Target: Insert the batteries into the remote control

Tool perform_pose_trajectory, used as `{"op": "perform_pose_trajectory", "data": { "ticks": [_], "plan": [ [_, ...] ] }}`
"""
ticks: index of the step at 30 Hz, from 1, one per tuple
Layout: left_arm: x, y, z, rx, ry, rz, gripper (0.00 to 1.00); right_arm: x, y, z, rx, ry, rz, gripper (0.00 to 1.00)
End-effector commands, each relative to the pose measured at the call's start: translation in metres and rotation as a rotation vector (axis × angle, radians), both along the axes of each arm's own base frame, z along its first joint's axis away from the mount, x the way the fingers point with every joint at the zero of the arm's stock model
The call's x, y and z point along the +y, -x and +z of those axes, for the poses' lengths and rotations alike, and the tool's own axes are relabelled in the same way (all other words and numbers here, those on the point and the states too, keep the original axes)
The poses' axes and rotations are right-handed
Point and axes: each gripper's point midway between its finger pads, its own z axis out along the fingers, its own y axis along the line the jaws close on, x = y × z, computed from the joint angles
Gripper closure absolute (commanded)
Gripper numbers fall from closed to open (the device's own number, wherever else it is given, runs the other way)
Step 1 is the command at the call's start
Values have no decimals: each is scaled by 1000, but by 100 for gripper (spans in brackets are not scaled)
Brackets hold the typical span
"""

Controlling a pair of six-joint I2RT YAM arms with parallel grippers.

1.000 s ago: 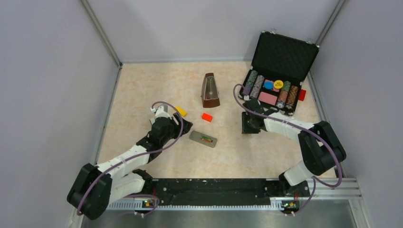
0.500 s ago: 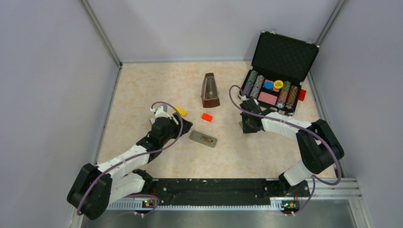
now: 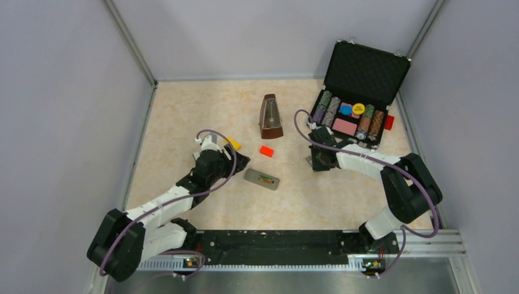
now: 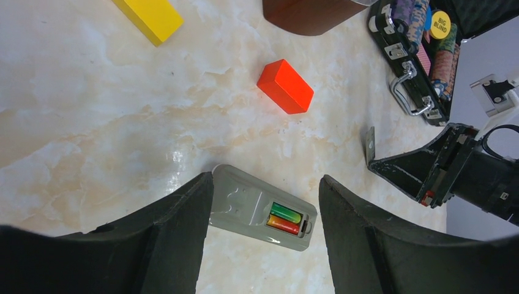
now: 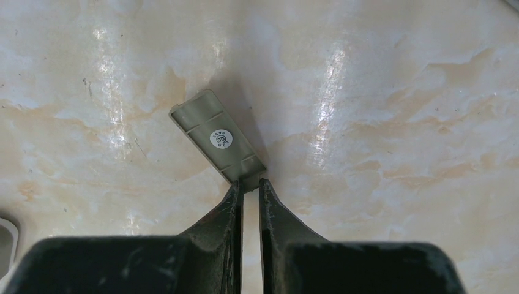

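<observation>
While the left gripper [image 4: 266, 180] hangs with its fingers spread wide, the remote control [image 4: 245, 205] lies flat on the table [image 4: 92, 122] between them, at the lower middle of the left wrist frame. It is a dull grey slab with its recess uncovered. The batteries [image 4: 286, 213] lie side by side inside it, green above red-orange. In the overhead frame it sits just below centre, under a red block [image 3: 266, 150]. At the bottom centre of the right wrist frame, the right gripper [image 5: 248, 184] is pinched on the end of the grey cover [image 5: 217, 138], a ribbed plate with a round white sticker. The plate seems tipped up off the table, though the angle makes that hard to judge.
</observation>
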Motion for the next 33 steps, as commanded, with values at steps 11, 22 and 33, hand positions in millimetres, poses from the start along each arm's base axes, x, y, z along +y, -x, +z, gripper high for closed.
{"op": "perform_pose_trajectory", "data": {
  "ticks": [11,22,33],
  "plan": [
    [-80,-16,48,-111,150,-358,31,51,-4,54,-87,-241,179,100],
    [-147,-27,45,-38,206,-564,31,86,10,84,-121,-447,280,100],
    [-168,-27,34,29,208,-618,39,98,15,91,-117,-509,326,100]
  ]
}}
